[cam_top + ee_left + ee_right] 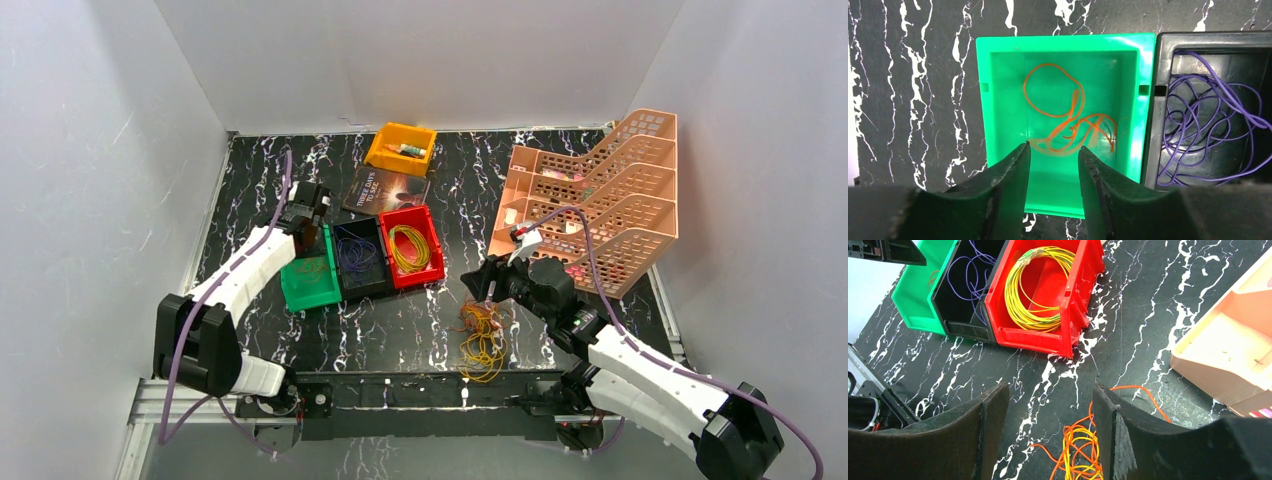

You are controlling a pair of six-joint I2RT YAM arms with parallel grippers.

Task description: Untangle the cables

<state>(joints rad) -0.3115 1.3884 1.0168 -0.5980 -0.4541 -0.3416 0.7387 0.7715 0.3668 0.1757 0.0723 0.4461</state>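
**Both claws empty, tangle by the near edge**

My left claw (pixel 1053 150) hangs over the green bin (pixel 998 100), fingers parted a moderate way with nothing between them. In that bin lies one orange cable (pixel 1063 120), loosely looped. Touching the green bin's right side is the black bin (pixel 1160 60), which holds purple cables (pixel 1208 115). Next comes the red bin (pixel 1078 305) with a yellow coil (pixel 1033 295). The three stand in a row on the left half of the bench, about midway between its near and far edges.

My right claw (pixel 1050 390) is spread wide and grips nothing. It is at the far side of the tangle (pixel 483 340) of orange and yellow cables, which lies on the bench close to the near edge, right of centre. A pink rack (pixel 600 200) fills the far right corner.
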